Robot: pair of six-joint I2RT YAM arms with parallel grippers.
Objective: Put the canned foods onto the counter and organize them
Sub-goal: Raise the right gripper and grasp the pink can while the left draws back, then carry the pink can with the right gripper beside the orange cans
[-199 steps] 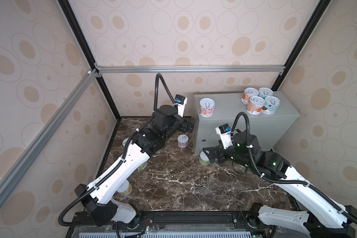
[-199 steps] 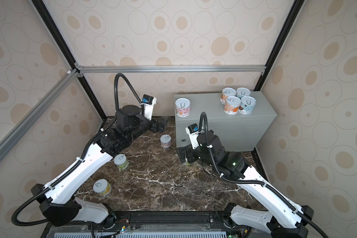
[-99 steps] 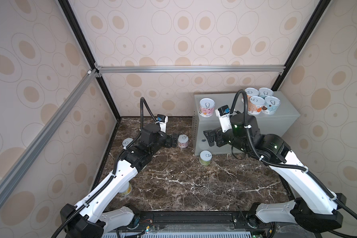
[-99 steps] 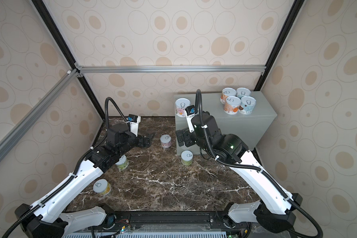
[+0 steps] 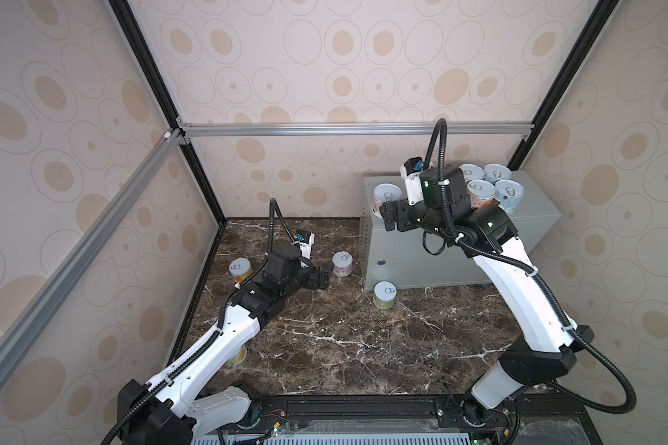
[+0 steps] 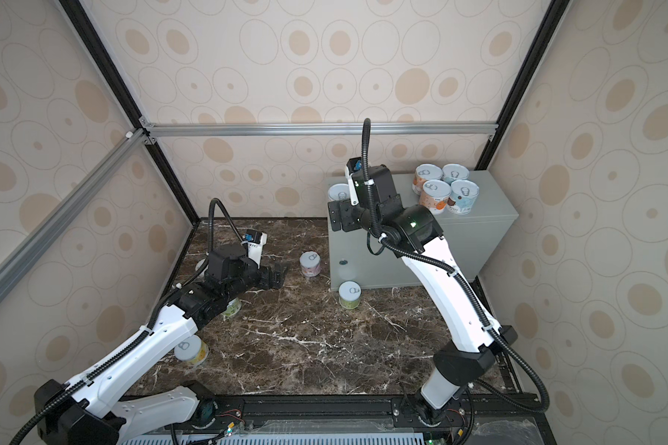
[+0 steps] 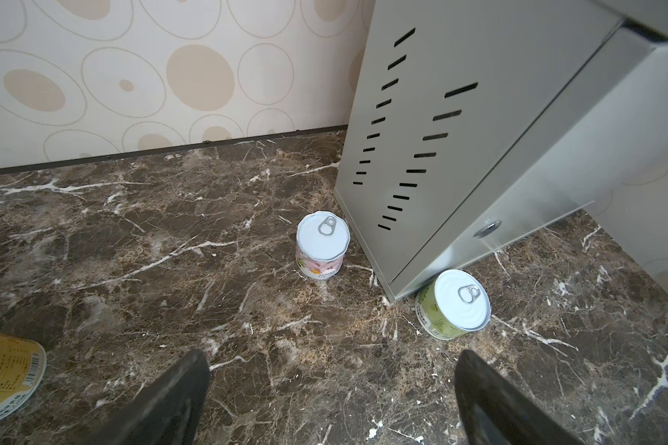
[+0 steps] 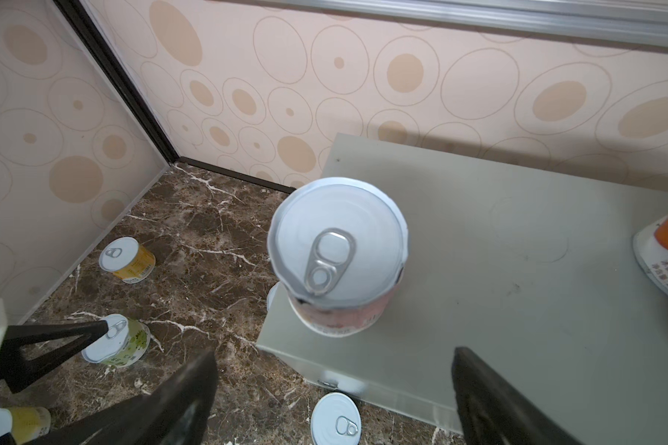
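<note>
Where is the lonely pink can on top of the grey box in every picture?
Top view: pink can on the counter's left end, beside the right gripper.
Top view: can at that left end, partly behind the arm.
Left wrist: not in it.
Right wrist: can ahead of the open fingers.
Shared landmark: the grey counter.

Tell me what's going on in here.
Two robot arms are moving tins onto the grey counter. The right end effector, open, hovers by a pink tin at the counter's left end; four more tins sit grouped at its right end. The left end effector, open, faces another pink tin on the marble floor.
</note>
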